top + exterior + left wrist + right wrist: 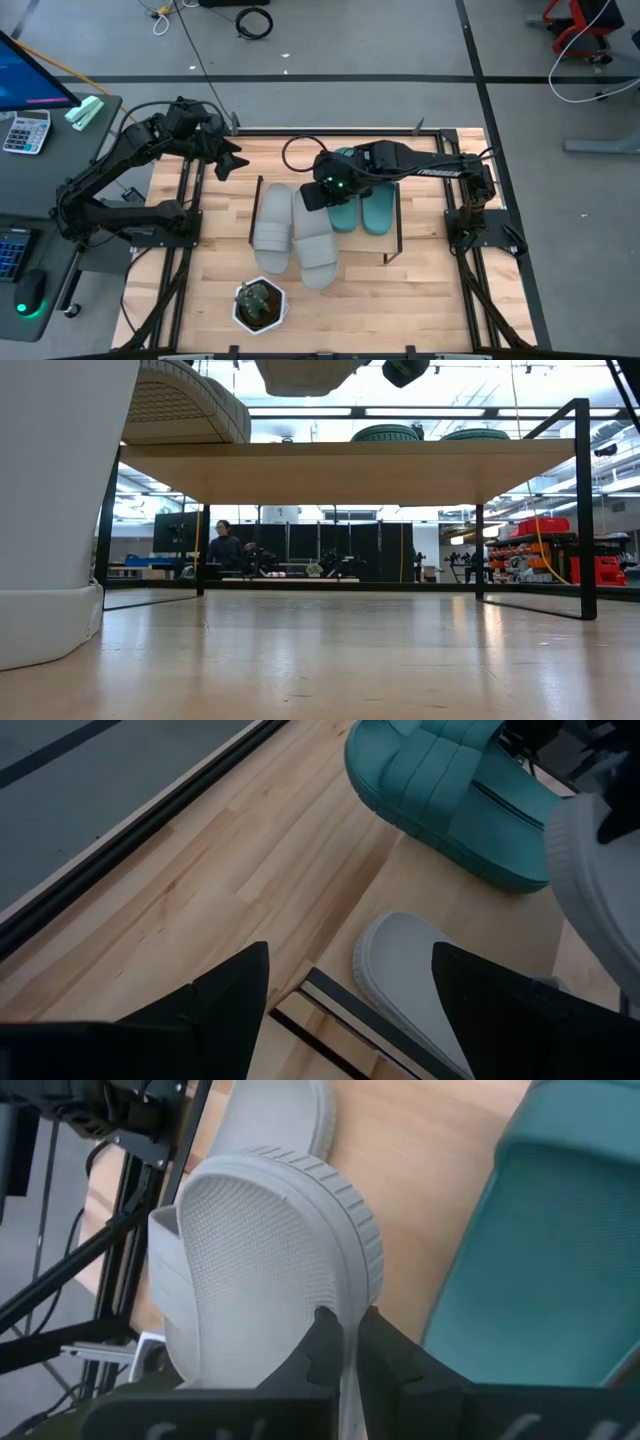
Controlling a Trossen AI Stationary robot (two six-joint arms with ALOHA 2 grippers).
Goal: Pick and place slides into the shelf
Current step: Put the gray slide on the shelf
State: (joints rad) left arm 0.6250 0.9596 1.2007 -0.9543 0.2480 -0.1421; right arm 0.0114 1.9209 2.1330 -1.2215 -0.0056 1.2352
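Observation:
The shelf (372, 245) stands mid-table, and its board (350, 460) shows edge-on in the low view. Two teal slides (345, 212) (381, 210) lie on its right half, soles down. One grey slide (271, 225) (180, 405) lies flat on its left end. My right gripper (322, 192) (345, 1330) is shut on the second grey slide (316, 245) (260, 1250), between the resting grey one and the teal pair. My left gripper (228, 165) (350, 955) is open and hovers off the shelf's far left corner, touching nothing. My right gripper pinches the grey slide's sole rim (345, 1315) at its far end between the two fingers, one finger on each face. The fingers come slanting down from the far right. The slide is lifted clear above the shelf board (300, 375) and reaches toward the near edge.
A plant in a white pot (260, 305) (50, 510) stands near the table's near edge, left of centre. A black cable loop (298, 150) hangs from my right arm's wrist. Bare board shows on the shelf's near right part. A person (225, 545) sits far off in the room.

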